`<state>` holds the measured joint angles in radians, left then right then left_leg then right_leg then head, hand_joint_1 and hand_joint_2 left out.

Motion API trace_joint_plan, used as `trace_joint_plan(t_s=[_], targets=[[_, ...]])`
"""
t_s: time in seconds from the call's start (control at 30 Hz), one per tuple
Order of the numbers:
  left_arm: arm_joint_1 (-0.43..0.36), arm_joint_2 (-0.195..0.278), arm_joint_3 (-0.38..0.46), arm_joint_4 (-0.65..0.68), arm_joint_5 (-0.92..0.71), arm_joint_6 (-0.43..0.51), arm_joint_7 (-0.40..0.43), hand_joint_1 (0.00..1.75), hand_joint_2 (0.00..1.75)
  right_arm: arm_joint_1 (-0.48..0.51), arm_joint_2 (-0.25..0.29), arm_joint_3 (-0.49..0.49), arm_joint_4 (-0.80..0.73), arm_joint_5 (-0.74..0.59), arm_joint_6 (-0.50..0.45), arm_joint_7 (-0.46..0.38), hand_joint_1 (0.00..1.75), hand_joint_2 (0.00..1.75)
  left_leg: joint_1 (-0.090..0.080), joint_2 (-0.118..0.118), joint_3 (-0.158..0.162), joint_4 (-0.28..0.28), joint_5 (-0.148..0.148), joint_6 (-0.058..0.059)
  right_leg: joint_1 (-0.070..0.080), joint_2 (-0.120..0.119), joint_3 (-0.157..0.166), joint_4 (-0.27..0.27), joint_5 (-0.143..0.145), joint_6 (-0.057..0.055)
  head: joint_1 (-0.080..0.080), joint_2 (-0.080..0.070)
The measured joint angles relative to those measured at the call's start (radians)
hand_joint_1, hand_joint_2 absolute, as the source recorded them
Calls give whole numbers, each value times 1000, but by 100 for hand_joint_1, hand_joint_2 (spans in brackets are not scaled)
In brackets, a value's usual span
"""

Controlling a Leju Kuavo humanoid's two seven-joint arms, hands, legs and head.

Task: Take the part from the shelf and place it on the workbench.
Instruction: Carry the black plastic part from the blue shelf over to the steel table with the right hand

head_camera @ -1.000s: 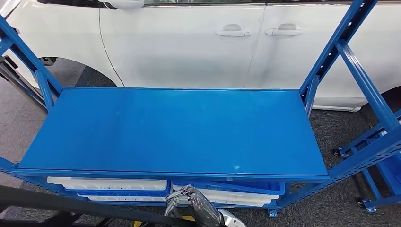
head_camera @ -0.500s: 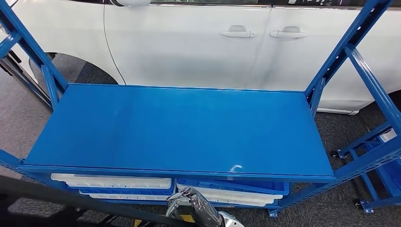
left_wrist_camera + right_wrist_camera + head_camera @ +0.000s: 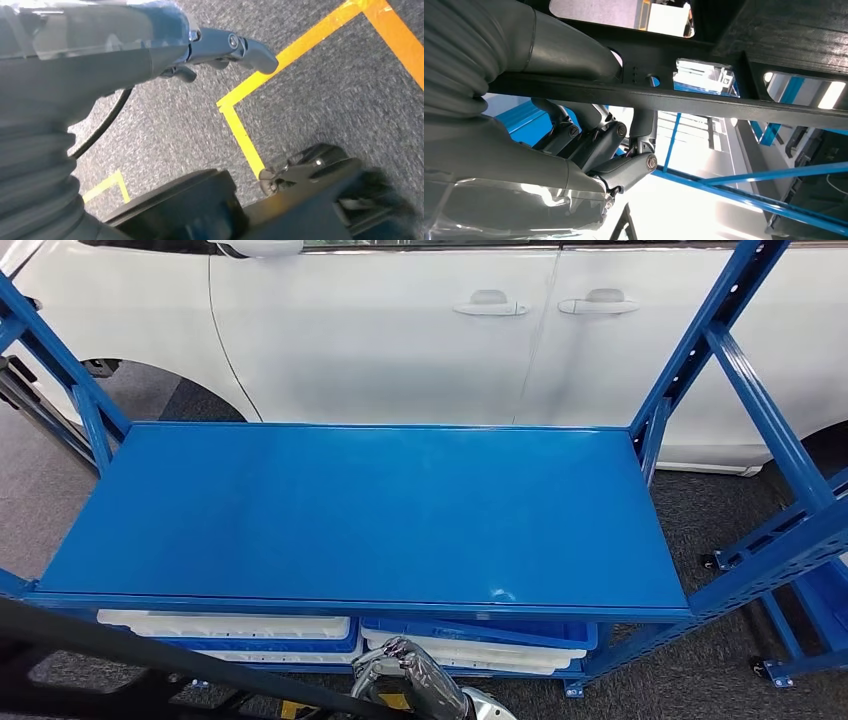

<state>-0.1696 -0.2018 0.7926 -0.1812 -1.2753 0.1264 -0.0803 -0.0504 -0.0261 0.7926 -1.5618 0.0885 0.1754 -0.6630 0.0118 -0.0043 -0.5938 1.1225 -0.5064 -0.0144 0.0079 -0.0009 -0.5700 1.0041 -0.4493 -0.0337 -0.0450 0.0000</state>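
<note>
Camera shifted; right hand (image 3: pixel 400 660) still gripping dark part (image 3: pixel 664 97).

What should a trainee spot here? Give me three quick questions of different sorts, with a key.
1. True or false: a part lies on the blue shelf top.
2. What stands behind the shelf? A) a white car B) a forklift C) a brick wall
3. Fill in: the ___ hand grips the black part.
Key: 1 false; 2 A; 3 right: the right hand.
</note>
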Motion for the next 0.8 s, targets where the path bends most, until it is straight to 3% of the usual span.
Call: trace_joint_plan(t_s=[0.07,0.2,0.27,0.33,0.37,0.4,0.43,0.47,0.53,0.6,0.7,0.73,0.8], targets=[[0,0,0,0,-3,-2,0,0,175,0,0,-1,0,-3,1,0,169,175,-3,-1,45,-94,32,9,4,1,-6,6,1,6,0,0],[2,-1,0,0,-13,-7,-1,0,175,0,0,-2,0,-6,1,1,169,175,-2,0,41,-114,51,30,3,2,-18,17,-1,27,0,0],[-1,-2,0,0,-15,-9,-1,0,175,1,0,-4,0,-8,0,1,169,175,2,4,29,-120,66,42,-1,3,-43,81,-61,39,0,0],[-4,-2,0,0,-17,-10,0,0,175,2,0,-5,1,-9,0,1,169,175,2,6,8,-119,80,46,-10,3,-86,206,-147,51,0,0],[-3,-2,0,0,-17,-10,0,0,175,2,0,-5,2,-9,0,1,169,175,1,7,-3,-118,87,45,-14,3,-100,258,-173,56,0,0],[-3,-2,0,0,-18,-11,0,0,175,2,-1,-5,3,-9,-1,1,169,175,2,8,-14,-117,94,43,-18,3,-98,281,-177,60,0,0],[-3,-2,0,0,-19,-11,0,0,175,2,-1,-6,4,-9,-1,1,169,175,2,8,-24,-115,101,41,-22,3,-77,267,-163,62,0,0],[-4,-2,0,0,-19,-12,0,0,175,2,-1,-6,5,-9,-1,1,169,175,2,8,-35,-113,108,38,-25,2,-37,216,-135,63,0,0],[-4,-2,0,0,-20,-13,0,0,175,1,-1,-7,5,-9,-2,1,169,175,3,7,-51,-108,122,28,-26,3,58,74,-98,60,0,0],[-4,-2,0,0,-20,-14,0,0,175,1,-1,-8,5,-9,-2,1,169,175,3,6,-56,-108,136,15,-20,5,100,-1,-90,51,0,0],[-4,-2,-1,0,-21,-14,0,0,175,0,-1,-8,5,-9,-1,1,169,175,6,5,-63,-113,151,-6,-17,5,82,-10,-68,29,0,0],[-4,-3,0,0,-21,-14,0,0,175,0,-1,-8,5,-9,-1,1,169,175,7,4,-71,-100,130,-10,-18,3,72,-12,-56,19,0,0],[-6,-3,0,0,-21,-15,0,0,175,0,0,-8,5,-10,0,1,169,175,9,4,-96,-16,37,-16,-17,-2,46,-15,-31,5,0,0]])
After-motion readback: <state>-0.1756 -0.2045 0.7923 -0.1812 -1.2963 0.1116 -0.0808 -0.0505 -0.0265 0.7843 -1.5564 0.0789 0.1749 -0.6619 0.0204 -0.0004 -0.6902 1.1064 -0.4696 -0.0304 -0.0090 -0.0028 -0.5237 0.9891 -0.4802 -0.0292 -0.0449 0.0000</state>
